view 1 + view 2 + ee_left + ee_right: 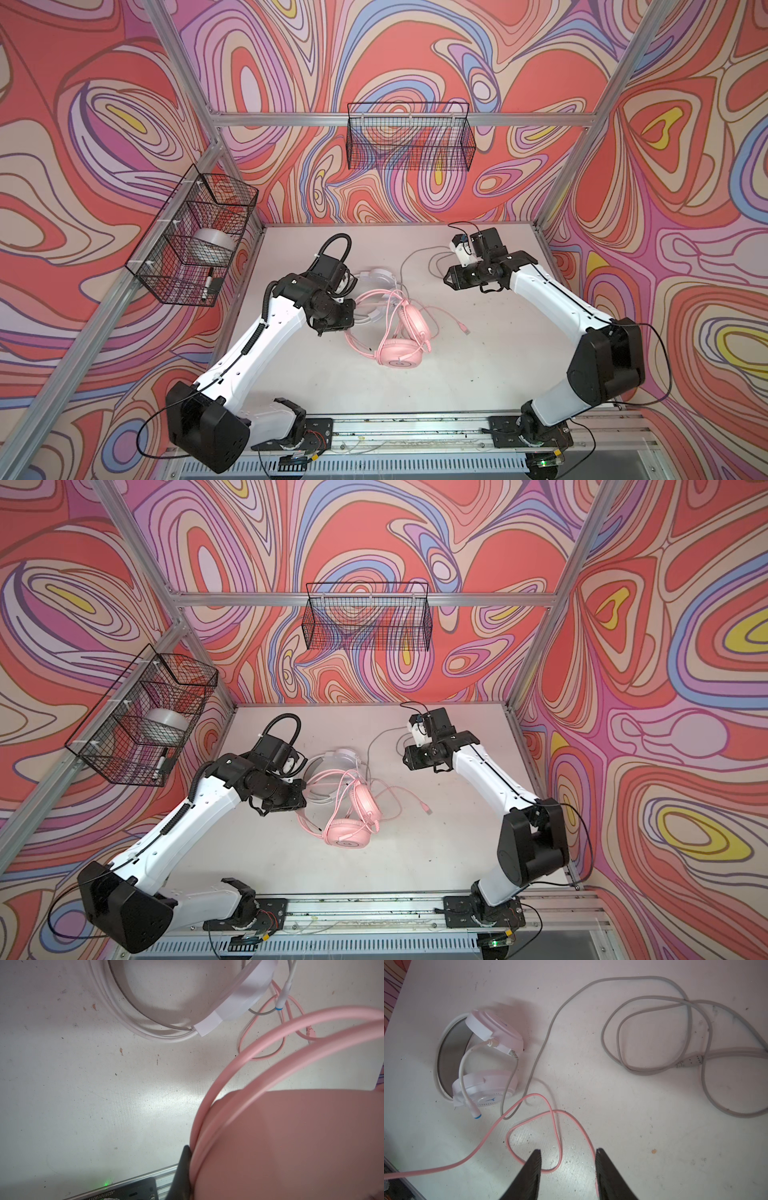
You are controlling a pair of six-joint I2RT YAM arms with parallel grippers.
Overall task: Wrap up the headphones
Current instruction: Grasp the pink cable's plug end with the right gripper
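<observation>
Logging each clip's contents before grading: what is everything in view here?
pink headset: 1, pale pink, mid-table
white headset: 1, white, just behind the pink one
pink cable: 1, pink, looped on the table right of the headsets
grey cable: 1, grey-white, loose loops at back right of the table
back basket: 1, black wire, on the back wall
left basket: 1, black wire, on the left wall
tape roll: 1, whitish, in the left basket
marker: 1, black and white, in the left basket
table: 1, white, scuffed
left arm: 1, white and black, jaws shut on the pink headset's band
right arm: 1, white and black, jaws open above the pink cable, holding nothing
</observation>
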